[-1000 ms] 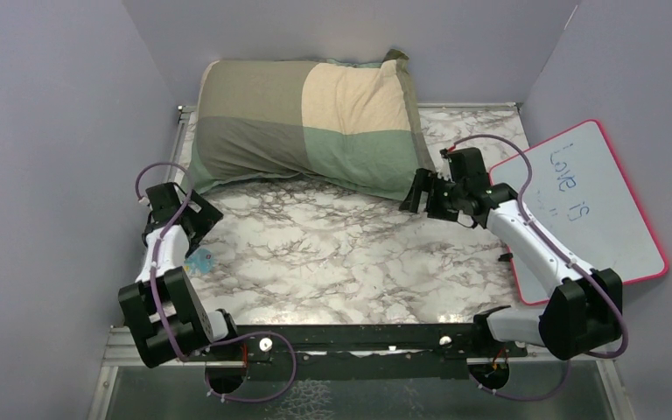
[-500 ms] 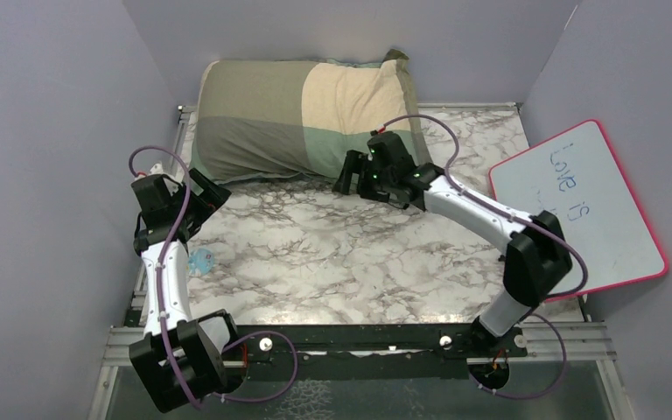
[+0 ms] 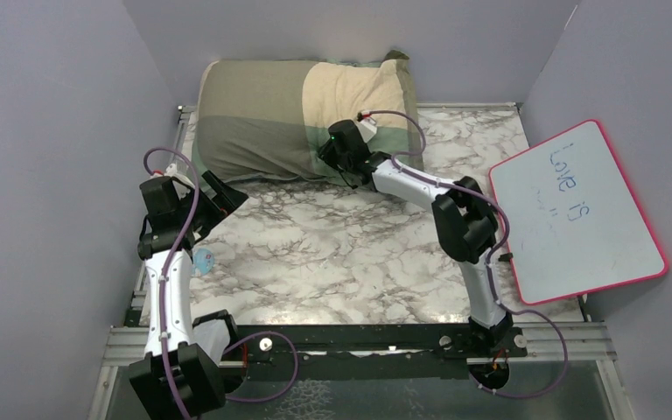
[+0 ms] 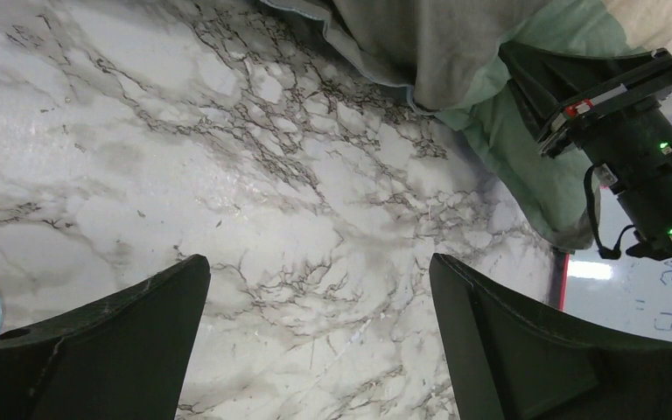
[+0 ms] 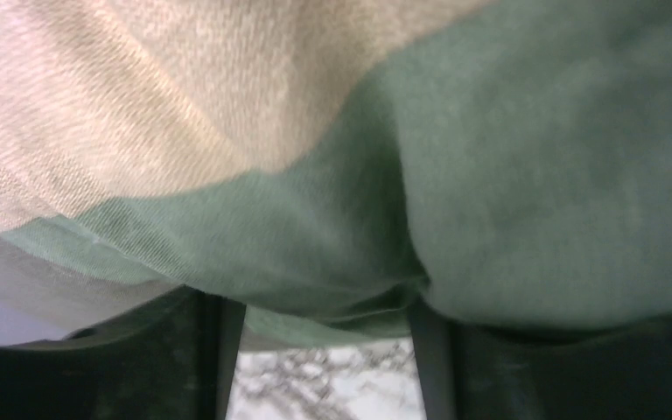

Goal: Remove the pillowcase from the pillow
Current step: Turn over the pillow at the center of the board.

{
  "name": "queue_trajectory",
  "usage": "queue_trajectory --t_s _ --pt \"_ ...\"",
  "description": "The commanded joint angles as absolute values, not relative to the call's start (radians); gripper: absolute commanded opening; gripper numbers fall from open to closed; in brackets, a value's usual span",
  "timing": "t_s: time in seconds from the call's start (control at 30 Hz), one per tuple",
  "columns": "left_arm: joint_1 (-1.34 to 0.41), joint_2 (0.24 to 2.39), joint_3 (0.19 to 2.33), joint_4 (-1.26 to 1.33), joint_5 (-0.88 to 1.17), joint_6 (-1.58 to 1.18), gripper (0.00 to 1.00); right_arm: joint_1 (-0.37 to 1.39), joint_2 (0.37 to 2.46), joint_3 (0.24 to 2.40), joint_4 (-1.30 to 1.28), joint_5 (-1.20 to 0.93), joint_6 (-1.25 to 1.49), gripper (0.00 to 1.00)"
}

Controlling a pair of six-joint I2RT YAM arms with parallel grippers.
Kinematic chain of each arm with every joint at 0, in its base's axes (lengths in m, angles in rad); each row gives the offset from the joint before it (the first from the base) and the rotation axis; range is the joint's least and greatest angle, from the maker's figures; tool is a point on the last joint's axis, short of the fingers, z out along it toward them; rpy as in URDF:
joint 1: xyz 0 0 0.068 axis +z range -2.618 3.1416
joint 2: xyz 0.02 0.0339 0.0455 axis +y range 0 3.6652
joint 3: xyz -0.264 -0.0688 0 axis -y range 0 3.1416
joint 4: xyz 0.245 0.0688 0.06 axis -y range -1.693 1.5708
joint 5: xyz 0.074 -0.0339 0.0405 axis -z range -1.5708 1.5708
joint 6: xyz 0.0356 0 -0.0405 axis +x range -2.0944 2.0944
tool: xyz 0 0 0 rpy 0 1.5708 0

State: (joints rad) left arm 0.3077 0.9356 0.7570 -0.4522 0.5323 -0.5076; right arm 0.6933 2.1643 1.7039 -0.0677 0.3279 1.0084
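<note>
The pillowcase (image 3: pixel 297 122) lies at the back of the table, showing olive, cream and sage-green blocks. It is plump, and the pillow inside is hidden. My right gripper (image 3: pixel 328 156) is pushed into its front edge at the green block. In the right wrist view a fold of green pillowcase (image 5: pixel 534 175) hangs between the two fingers of that gripper (image 5: pixel 324 306) and covers the tips. Marble shows in the gap between the fingers lower down. My left gripper (image 3: pixel 217 192) hovers open and empty near the case's front-left corner. The left wrist view shows it (image 4: pixel 319 271) over bare marble, with the pillowcase edge (image 4: pixel 455 44) ahead.
A pink-rimmed whiteboard (image 3: pixel 577 210) with writing lies at the table's right edge. A small blue round thing (image 3: pixel 199 259) sits on the marble table (image 3: pixel 341 262) by the left arm. Grey walls close in the back and both sides.
My right arm has swung left from the pillow's right end to its front edge, into the green cloth, and its jaws have narrowed. My left gripper has crept nearer the pillow's left corner.
</note>
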Motion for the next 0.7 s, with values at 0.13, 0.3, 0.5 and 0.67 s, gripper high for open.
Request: queue_trajectory --t_s 0.13,0.3,0.5,0.67 --pt "0.301 0.926 0.794 -0.486 0.489 -0.455 0.98 0.572 2.042 1.59 -0.187 0.247 0.802 0.01" --pt "0.301 0.947 0.857 -0.509 0.427 -0.415 0.98 0.54 1.778 1.308 -0.198 0.285 0.677 0.01" --pt "0.301 0.972 0.983 -0.548 0.354 -0.357 0.99 0.46 1.496 1.015 -0.237 0.275 0.653 0.01" --pt "0.301 1.034 1.014 -0.52 0.42 -0.342 0.99 0.402 1.388 1.022 -0.287 0.075 0.533 0.21"
